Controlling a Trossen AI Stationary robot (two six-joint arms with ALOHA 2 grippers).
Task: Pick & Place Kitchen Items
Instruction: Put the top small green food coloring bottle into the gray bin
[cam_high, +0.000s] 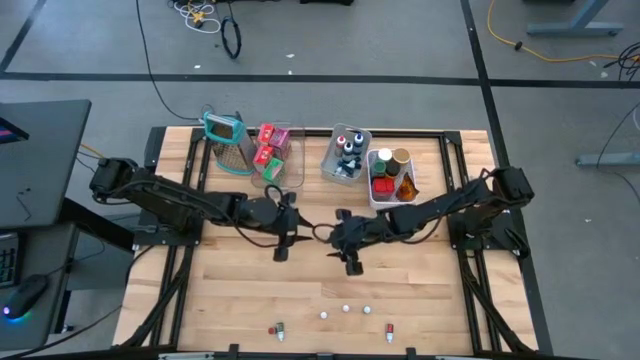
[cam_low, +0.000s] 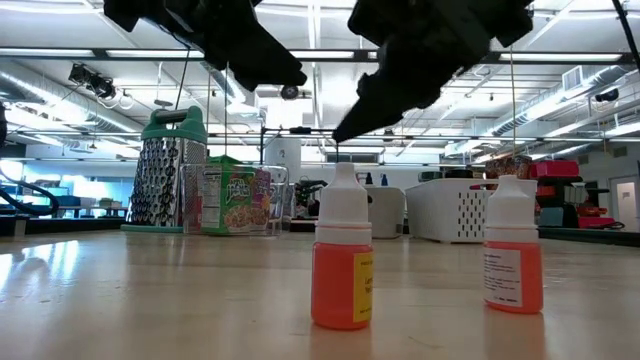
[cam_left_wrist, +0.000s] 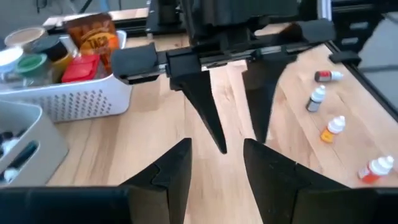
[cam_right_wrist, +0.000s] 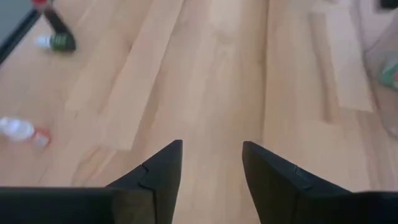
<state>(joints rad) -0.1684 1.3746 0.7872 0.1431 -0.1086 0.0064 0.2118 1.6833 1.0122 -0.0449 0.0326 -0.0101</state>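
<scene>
Both pincers are hovering mid-counter, tips facing each other, nothing between their parted fingers: the left pincer and the right pincer. The little dropper bottles are standing or lying on the wooden counter just in front of them, untouched.

Bright, even overhead lighting, ceiling strip lights glaring in low view, soft sheen on table, arms backlit into silhouette, right wrist view blurred, faint shadows.
</scene>
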